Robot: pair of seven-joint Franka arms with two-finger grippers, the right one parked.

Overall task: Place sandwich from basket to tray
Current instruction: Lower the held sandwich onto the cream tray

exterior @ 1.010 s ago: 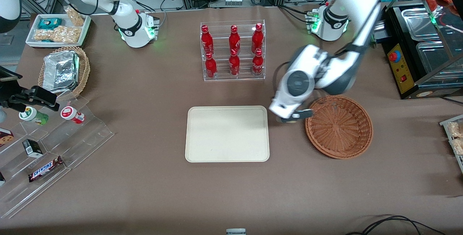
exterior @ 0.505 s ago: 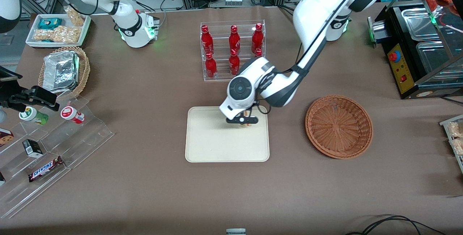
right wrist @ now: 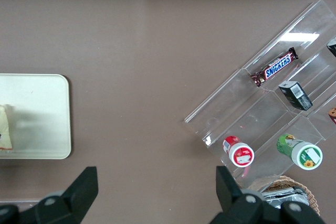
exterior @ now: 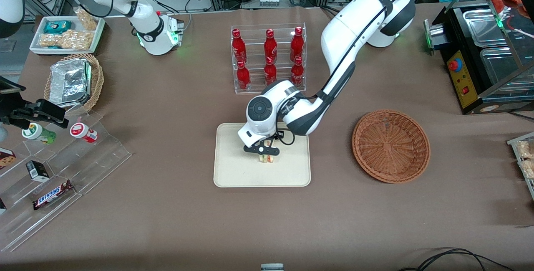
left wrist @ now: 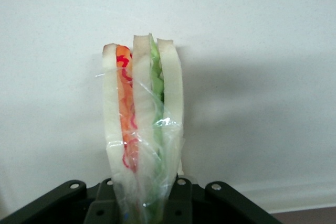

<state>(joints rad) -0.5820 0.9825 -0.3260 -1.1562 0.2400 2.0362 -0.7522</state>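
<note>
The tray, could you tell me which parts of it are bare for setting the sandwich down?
The tray is bare toward the parked arm's end and along its rim nearest the front camera. The crowded spot is mid-tray, where the pincer holds the sandwich. The basket beside the tray is empty.

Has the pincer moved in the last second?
Yes. The pincer, shut on the sandwich, went from the basket's rim to over the middle of the tray.
</note>
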